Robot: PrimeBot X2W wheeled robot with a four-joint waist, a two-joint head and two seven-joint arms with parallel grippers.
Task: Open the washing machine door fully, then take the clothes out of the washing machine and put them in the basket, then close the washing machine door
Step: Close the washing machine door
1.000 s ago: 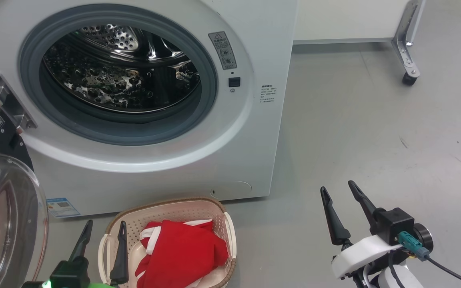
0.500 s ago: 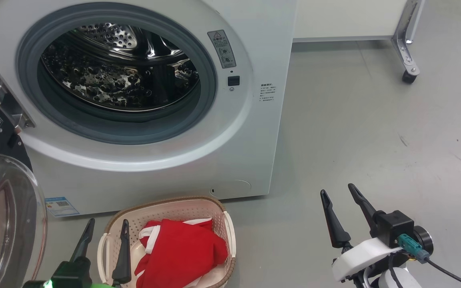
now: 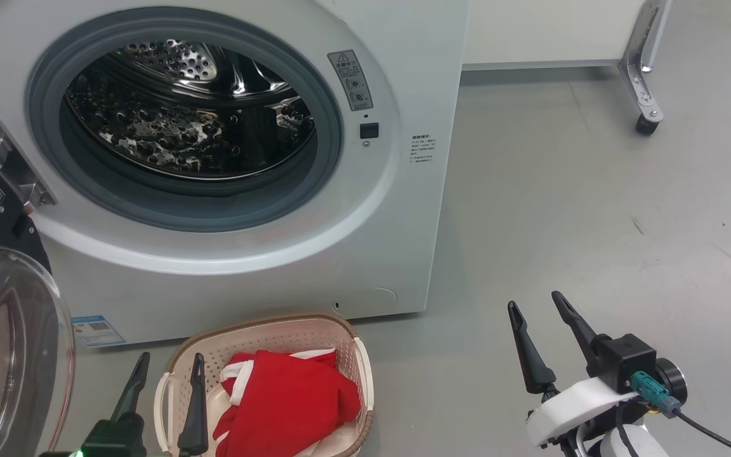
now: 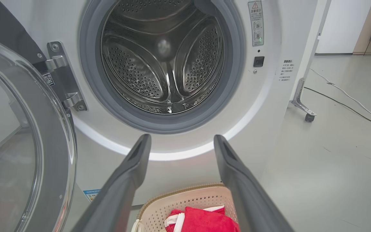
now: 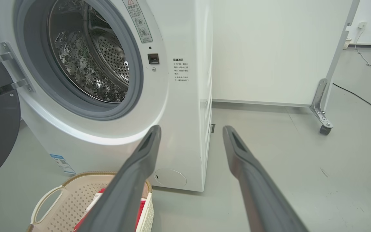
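The white washing machine (image 3: 403, 63) has its round door (image 3: 10, 355) swung wide open at the left on a metal hinge (image 3: 7, 162). Inside, the steel drum (image 3: 188, 120) holds no fabric that I can see. Red clothes (image 3: 283, 400) with white trim lie in the cream basket (image 3: 257, 327) on the floor in front of the machine. My left gripper (image 3: 169, 368) is open at the basket's left edge, empty. Out to the right, my right gripper (image 3: 533, 301) hangs open and empty over the bare floor. The left wrist view looks into the drum (image 4: 163, 61) and down on the basket (image 4: 185, 196).
A white partition on a metal caster leg (image 3: 645, 95) stands behind and right of the machine. Grey floor (image 3: 594, 209) stretches to the right. A cable (image 5: 362, 100) runs along the floor at the far right.
The head view has shifted a little. The left gripper sits slightly lower in the picture; the right gripper, basket and door stand as before.
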